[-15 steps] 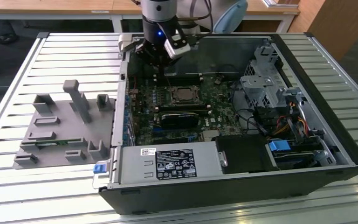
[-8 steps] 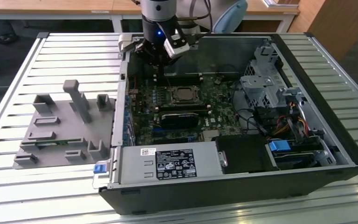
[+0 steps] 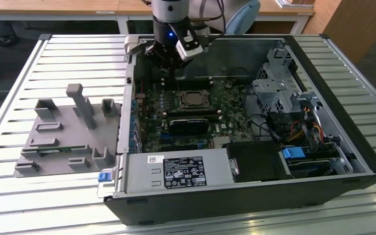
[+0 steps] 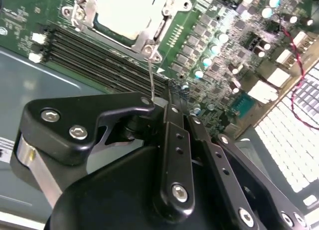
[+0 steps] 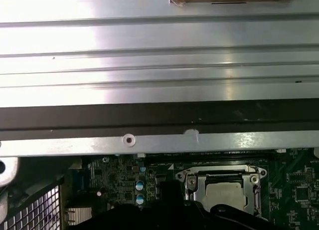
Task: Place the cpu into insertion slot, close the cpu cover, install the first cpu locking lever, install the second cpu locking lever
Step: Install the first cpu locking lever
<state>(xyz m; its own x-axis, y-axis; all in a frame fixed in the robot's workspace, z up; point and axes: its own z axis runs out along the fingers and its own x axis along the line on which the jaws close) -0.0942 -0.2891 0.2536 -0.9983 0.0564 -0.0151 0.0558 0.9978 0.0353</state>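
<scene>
The cpu (image 4: 124, 10) lies in the insertion slot (image 3: 191, 99), its dull silver top showing through the window of the cpu cover (image 4: 149, 38), which lies flat over it. A thin wire locking lever (image 4: 150, 75) rises from the socket's corner up to my gripper (image 4: 157, 103). The black fingers (image 4: 124, 110) are shut around its end. In the exterior view my gripper (image 3: 170, 68) hangs over the motherboard just behind the socket, near the case's far wall. The first wrist view shows the cpu (image 5: 224, 195) in the socket below the case rim.
Long black memory slots (image 4: 99, 55) run beside the socket. The case's metal wall (image 5: 159, 115) is close behind. A drive cage (image 3: 279, 93) and a power supply (image 3: 175, 171) fill the case's other sides. A grey fixture tray (image 3: 64, 132) sits at the exterior view's left.
</scene>
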